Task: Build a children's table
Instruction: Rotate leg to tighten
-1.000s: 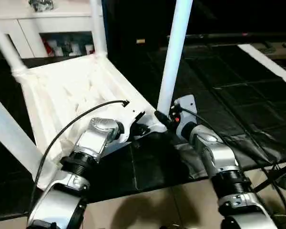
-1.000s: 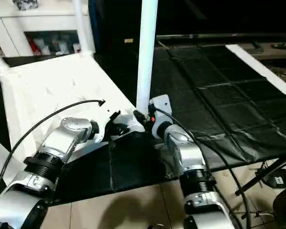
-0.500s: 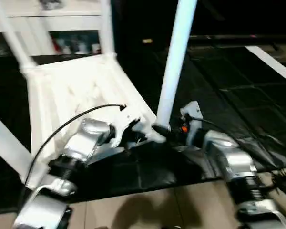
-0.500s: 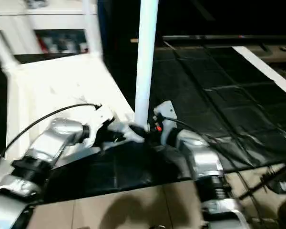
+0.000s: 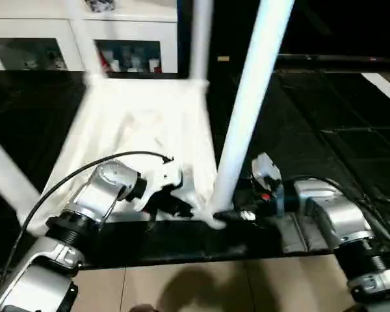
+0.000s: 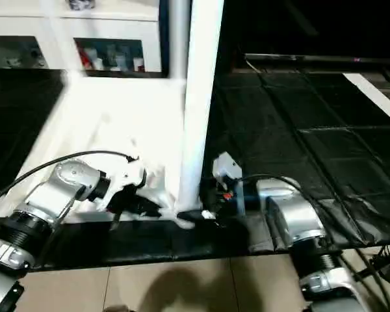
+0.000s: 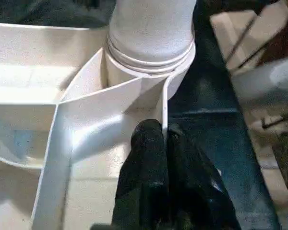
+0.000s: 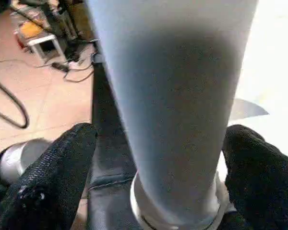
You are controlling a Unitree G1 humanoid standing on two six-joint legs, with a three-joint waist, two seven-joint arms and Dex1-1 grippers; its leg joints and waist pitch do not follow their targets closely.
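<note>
Cabinet [image 5: 84, 29] far left, bottles [image 5: 127, 62] behind glass. Left gripper [image 7: 164, 136] pinches tabletop [image 5: 143, 120] rib; right gripper [image 8: 158, 158] spread around leg [image 5: 247, 110].

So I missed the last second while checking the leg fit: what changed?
The right gripper opened: its fingers now stand apart either side of the near leg. The left gripper stays shut on a tabletop rib. The leg stays upright in its socket.
</note>
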